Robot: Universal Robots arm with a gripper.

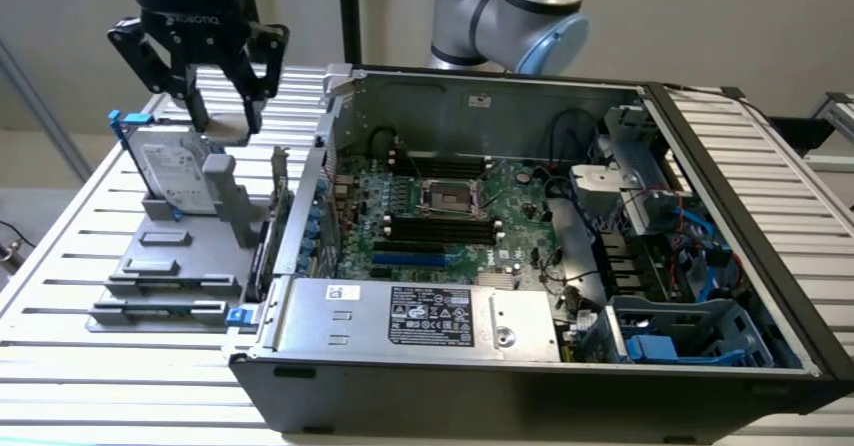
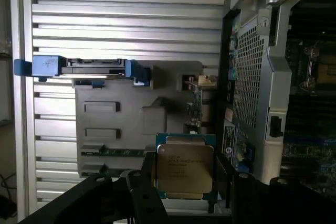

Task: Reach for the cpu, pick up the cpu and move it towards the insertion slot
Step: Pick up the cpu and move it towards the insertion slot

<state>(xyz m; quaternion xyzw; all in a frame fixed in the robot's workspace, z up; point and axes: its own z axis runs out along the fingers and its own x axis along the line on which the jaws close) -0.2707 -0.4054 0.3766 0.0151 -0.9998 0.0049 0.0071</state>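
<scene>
The cpu (image 2: 185,170) sits pinched between the two dark fingers (image 2: 148,182) of the gripper (image 1: 223,116), which hangs above the grey holder tray (image 1: 174,266), just beside the upright hard drive (image 1: 174,171). The insertion slot (image 1: 445,198) lies well apart, inside the open computer case (image 1: 534,366).

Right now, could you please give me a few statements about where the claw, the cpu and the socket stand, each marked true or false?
1. The claw is above the grey parts holder beside the computer case, not inside the case. True.
2. The cpu sits between the claw's fingers. True.
3. The cpu is already seated in the insertion slot. False: the slot on the motherboard is apart from the claw, across the case wall.
4. The hard drive lies flat inside the case. False: it stands upright in the holder, outside the case.
</scene>
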